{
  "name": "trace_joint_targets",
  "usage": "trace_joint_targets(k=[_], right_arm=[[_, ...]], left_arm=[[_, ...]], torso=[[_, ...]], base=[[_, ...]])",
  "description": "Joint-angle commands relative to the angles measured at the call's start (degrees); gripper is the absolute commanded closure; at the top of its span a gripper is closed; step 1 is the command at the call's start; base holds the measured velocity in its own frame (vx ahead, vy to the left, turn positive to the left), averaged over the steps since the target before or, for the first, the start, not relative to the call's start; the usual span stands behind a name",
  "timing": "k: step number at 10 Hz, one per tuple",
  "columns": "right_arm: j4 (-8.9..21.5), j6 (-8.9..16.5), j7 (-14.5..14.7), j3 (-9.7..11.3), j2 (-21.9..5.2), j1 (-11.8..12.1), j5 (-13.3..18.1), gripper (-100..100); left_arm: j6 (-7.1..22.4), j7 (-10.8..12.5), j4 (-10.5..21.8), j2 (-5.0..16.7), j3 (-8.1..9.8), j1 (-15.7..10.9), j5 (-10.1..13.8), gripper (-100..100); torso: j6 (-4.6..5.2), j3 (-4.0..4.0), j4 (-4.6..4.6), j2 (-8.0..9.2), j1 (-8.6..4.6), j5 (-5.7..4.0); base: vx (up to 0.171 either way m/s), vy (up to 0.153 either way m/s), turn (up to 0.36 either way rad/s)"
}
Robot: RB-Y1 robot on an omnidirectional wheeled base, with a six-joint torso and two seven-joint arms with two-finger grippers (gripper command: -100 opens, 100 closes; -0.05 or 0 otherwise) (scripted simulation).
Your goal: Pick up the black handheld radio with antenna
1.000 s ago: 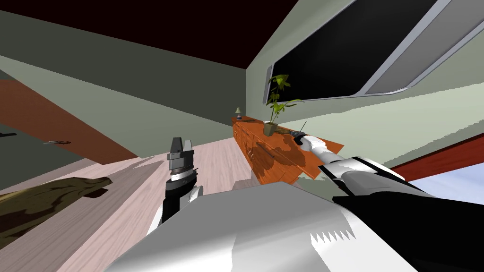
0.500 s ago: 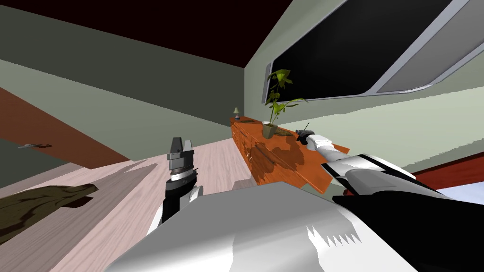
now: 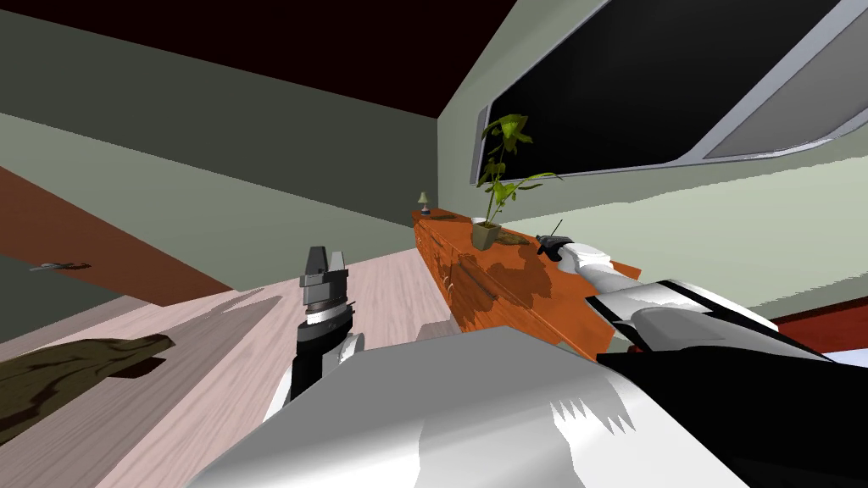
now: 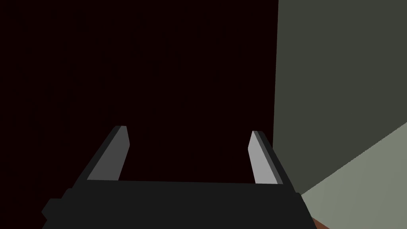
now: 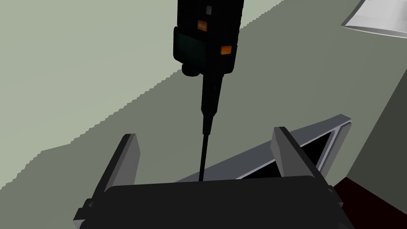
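Note:
The black handheld radio (image 5: 208, 32) has orange buttons and a thin antenna (image 5: 204, 147). It lies just beyond my right gripper (image 5: 206, 147), with a pale wall behind it. The antenna runs back between the two fingers to the gripper's body, and neither finger touches it. The fingers stand wide apart, open. In the head view the radio (image 3: 549, 246) shows at the tip of my right arm, over the far side of the orange sideboard (image 3: 509, 288), antenna slanting up. My left gripper (image 3: 325, 264) is held upright over the floor, open and empty.
A potted plant (image 3: 490, 203) stands on the sideboard just left of the radio, and a small lamp (image 3: 423, 202) at its far end. A large dark window (image 3: 644, 93) is in the wall behind. A dark brown rug (image 3: 68, 373) lies on the floor at left.
My head view has swung a little. My right hand and the radio at its tip now sit further right of the plant pot. The left arm has not moved.

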Motion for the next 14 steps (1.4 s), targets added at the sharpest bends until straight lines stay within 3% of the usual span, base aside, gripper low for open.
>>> trace_joint_targets(k=[1, 2, 3, 5, 6, 7, 8, 10, 11, 14], right_arm=[[1.6, -2.2, 2.8, -2.1, 0.4, -0.1, -0.3, -100], [1.6, -2.2, 2.8, -2.1, 0.4, -0.1, -0.3, -100], [2.6, -4.4, 5.3, -3.9, -0.3, 1.3, -3.7, -100], [2.6, -4.6, 6.5, -3.9, -0.3, 1.3, -3.8, -100], [3.6, -7.1, 9.5, -5.7, -1.1, 2.7, -5.7, -100], [3.6, -7.1, 10.1, -5.7, -1.1, 2.7, -7.3, -100], [4.7, -9.4, 11.9, -7.5, -1.8, 4.1, -9.3, -100], [4.7, -9.5, 13.8, -7.5, -1.8, 4.1, -10.8, -100], [5.7, -12.0, 15.8, -9.4, -2.6, 5.6, -13.4, -100], [5.7, -12.0, 17.4, -9.4, -2.6, 5.6, -14.3, -100]], left_arm=[[0.0, 0.0, 0.0, 0.0, 0.0, 0.0, 0.0, 0], [0.0, 0.0, 0.0, 0.0, 0.0, 0.0, 0.0, 0], [0.0, 0.0, 0.0, 0.0, 0.0, 0.0, 0.0, 0], [0.0, 0.0, 0.0, 0.0, 0.0, 0.0, 0.0, 0], [0.0, 0.0, 0.0, 0.0, 0.0, 0.0, 0.0, 0], [0.0, 0.0, 0.0, 0.0, 0.0, 0.0, 0.0, 0], [0.0, 0.0, 0.0, 0.0, 0.0, 0.0, 0.0, 0], [0.0, 0.0, 0.0, 0.0, 0.0, 0.0, 0.0, 0], [0.0, 0.0, 0.0, 0.0, 0.0, 0.0, 0.0, 0], [0.0, 0.0, 0.0, 0.0, 0.0, 0.0, 0.0, 0]], torso=[[0.0, 0.0, 0.0, 0.0, 0.0, 0.0], [-0.04, 0.0, 0.0, 0.03, 0.01, 0.0], [-0.04, 0.07, 0.02, 0.14, -0.05, -0.01], [-0.03, 0.05, 0.02, 0.09, -0.01, 0.0], [-0.03, 0.08, 0.03, 0.16, -0.06, 0.0], [-0.01, 0.06, 0.03, 0.11, -0.06, -0.01], [-0.03, 0.04, 0.01, 0.08, -0.05, -0.01], [-0.04, 0.01, 0.0, 0.04, 0.01, 0.01], [-0.04, 0.06, 0.02, 0.13, -0.09, -0.01], [-0.05, 0.07, 0.02, 0.15, -0.07, -0.01]], base=[[0.071, 0.043, -0.015], [0.025, 0.021, 0.004], [0.051, 0.03, 0.007], [0.044, 0.03, -0.006], [0.06, 0.026, 0.004], [0.063, 0.027, -0.01], [0.081, 0.059, 0.004], [0.052, 0.025, -0.006], [0.069, 0.019, 0.008], [0.031, 0.02, -0.003]])
